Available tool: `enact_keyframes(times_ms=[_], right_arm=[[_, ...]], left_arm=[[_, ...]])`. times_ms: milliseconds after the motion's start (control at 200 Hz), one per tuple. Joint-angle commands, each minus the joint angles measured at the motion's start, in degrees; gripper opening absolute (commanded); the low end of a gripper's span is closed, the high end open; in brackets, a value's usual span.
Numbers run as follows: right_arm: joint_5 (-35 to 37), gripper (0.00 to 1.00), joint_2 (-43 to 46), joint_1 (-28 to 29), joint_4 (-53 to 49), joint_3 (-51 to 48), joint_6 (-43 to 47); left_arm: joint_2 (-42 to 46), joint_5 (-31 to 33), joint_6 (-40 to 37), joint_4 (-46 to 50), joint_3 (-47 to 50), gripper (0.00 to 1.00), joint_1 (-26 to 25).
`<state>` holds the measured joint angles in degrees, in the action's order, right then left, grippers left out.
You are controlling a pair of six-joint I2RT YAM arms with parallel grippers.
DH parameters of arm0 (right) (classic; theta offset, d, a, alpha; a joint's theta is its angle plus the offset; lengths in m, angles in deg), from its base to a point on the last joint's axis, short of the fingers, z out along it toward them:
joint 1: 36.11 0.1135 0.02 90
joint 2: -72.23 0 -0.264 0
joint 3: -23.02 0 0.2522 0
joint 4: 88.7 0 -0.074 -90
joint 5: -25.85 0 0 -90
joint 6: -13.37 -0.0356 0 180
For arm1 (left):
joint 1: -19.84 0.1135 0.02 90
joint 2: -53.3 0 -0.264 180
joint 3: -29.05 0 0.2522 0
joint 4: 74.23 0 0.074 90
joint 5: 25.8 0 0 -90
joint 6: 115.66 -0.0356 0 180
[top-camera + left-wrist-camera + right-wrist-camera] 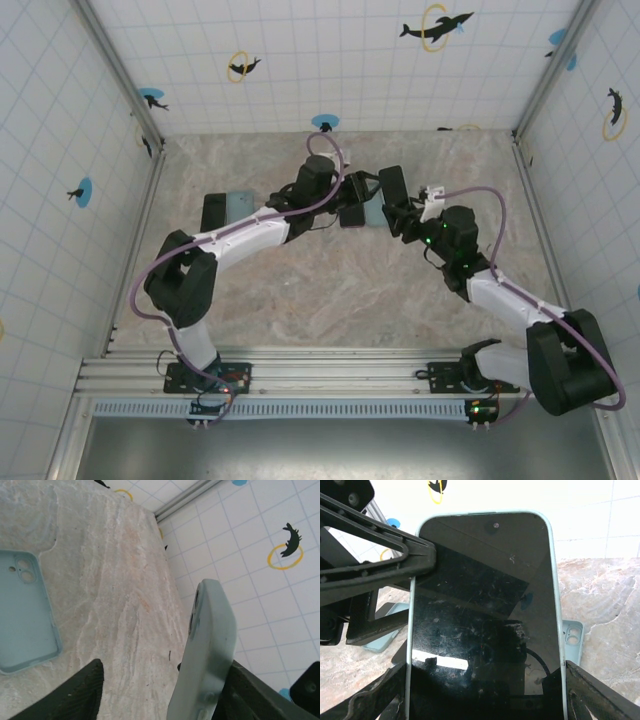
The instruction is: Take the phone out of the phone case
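Where the right gripper (485, 672) reaches in from the near right, its two fingers pinch the long edges of the phone (480, 605) at its lower end. They hold it clear of the table (330, 300), above the middle of the far half. The long axis runs from those fingers toward the far wall, earpiece end farthest, screen facing back at the right wrist. How steeply it tilts cannot be judged reliably. The phone case (210, 650), pale blue-green, is on the phone, its rim visible round the glass. The left gripper (167, 680), entering from the left, stands spread about the upper part: one finger lies against the case, the other is well apart from it. The table surface is pale and marbled. An empty case (25, 620) of like colour lies flat on it, left of the phone. Beyond, white tiled walls (300, 60) bear dolphin stickers (435, 27).
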<state>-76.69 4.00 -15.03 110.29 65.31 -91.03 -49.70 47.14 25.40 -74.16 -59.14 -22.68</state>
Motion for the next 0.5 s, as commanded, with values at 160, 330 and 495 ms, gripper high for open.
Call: enact_keyframes(times_ms=[160, 330, 495], right_arm=[[-2.0, 0.41, 2.7, 1.7, 0.8, 0.4, 1.7], [-2.8, 0.40, 2.4, 2.1, 0.2, 1.1, 1.8], [-3.7, 0.41, 2.1, 2.1, 0.0, 1.4, 1.9]], left_arm=[[-1.7, -0.7, -1.1, 0.0, -3.0, 0.39, -0.7], [-1.7, -1.7, -0.6, -1.0, -2.7, 0.25, -0.8], [-1.1, -2.1, 0.4, -3.1, -1.8, 0.10, -0.8]])
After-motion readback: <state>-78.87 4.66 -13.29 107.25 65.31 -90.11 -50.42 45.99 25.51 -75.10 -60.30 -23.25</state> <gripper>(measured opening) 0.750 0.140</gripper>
